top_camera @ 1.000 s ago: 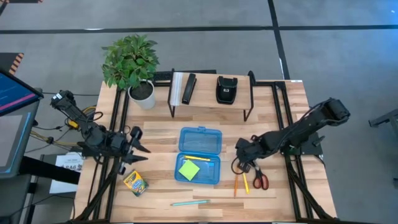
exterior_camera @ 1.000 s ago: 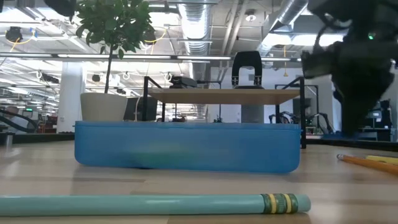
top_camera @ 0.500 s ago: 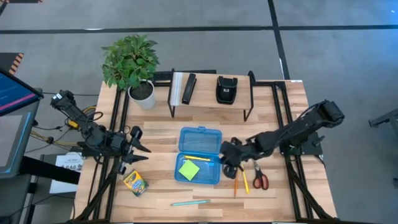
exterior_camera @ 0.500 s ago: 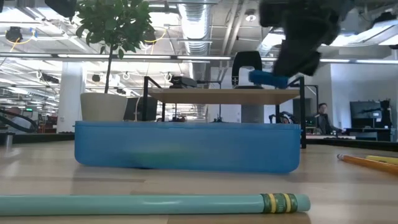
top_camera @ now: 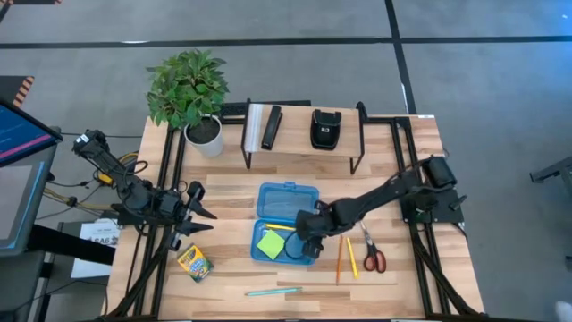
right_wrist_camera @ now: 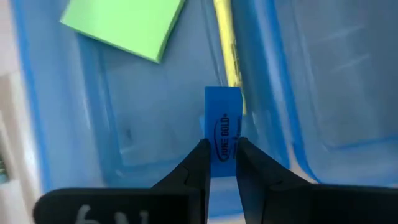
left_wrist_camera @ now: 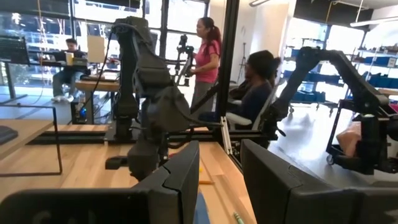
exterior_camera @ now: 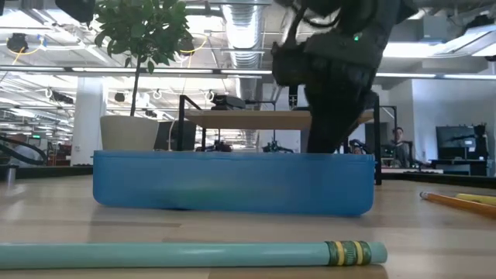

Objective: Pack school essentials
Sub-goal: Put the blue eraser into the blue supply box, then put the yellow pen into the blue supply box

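The blue translucent box (top_camera: 286, 204) lies open mid-table, with the lime-green sticky-note pad (top_camera: 272, 242) and a yellow pencil (right_wrist_camera: 225, 37) in its near tray. My right gripper (top_camera: 307, 240) hangs over that tray, shut on the small blue eraser (right_wrist_camera: 224, 121). In the low view its fingers dip behind the box wall (exterior_camera: 232, 182). The crayon box (top_camera: 193, 262), teal pen (top_camera: 273, 291), two pencils (top_camera: 345, 259) and red-handled scissors (top_camera: 373, 255) lie flat on the table. My left gripper (top_camera: 201, 215) waits open at the table's left side. My right gripper pinches the blue eraser by its end (right_wrist_camera: 222, 142) between the two fingers (right_wrist_camera: 199, 158). They come from above, slanting down from the table's right. The eraser's free end sticks out beyond the fingertips, above the tray floor beside the yellow pencil. Whether it touches the floor, I cannot tell.
A potted plant (top_camera: 188, 89) stands at the far left corner. A small shelf (top_camera: 304, 134) at the far edge carries a black bar and a black hole punch. Bare wood lies near the teal pen. People sit and stand in the room beyond the table.
My right gripper has swung from beside the scissors toward the table's left, carrying the blue eraser lifted clear. It has come over the box's near tray and sunk behind the box wall.
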Controlling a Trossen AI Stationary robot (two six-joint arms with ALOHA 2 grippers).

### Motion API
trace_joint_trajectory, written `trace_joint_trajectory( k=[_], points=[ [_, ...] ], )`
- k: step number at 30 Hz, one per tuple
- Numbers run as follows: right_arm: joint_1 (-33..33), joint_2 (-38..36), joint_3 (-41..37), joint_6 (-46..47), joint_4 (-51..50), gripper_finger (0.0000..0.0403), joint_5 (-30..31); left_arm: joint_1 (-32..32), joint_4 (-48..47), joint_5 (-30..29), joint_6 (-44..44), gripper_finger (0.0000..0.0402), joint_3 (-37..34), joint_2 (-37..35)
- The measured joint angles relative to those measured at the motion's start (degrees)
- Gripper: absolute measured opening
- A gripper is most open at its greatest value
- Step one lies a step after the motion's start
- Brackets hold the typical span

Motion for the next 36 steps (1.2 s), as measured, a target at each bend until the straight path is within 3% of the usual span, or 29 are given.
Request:
trace_joint_trajectory(
  k=[4, 12, 16, 26, 32, 36],
  points=[
    [-0.99, 0.14, 0.14, -0.04, -0.55, 0.0098, -0.63, -0.01, -0.20, 0.01, -0.08, 0.0107, 0.00, 0.00],
    [-0.86, -4.25, 0.27, 1.98, -7.02, 0.0202, -0.63, -0.01, -0.13, 0.07, -0.14, 0.0107, 0.00, 0.26],
    [0.16, -6.08, 0.29, 4.56, -11.44, 0.0230, -0.40, 0.01, -0.19, 0.00, -0.49, 0.0107, 0.00, 0.44],
    [8.74, -9.10, 0.27, 23.68, -29.77, 0.0224, 1.41, 0.01, -0.15, 0.33, -1.43, 0.0107, 0.00, 0.48],
    [15.19, -8.72, 0.16, 35.40, -30.54, 0.0225, -0.51, 0.01, -0.07, 0.31, -1.43, 0.0107, 0.00, 0.48],
    [17.52, -9.01, -3.40, 39.48, -25.73, 0.0219, -1.29, 0.01, 0.04, 0.33, -1.56, 0.0107, 0.00, 0.48]
  ],
)
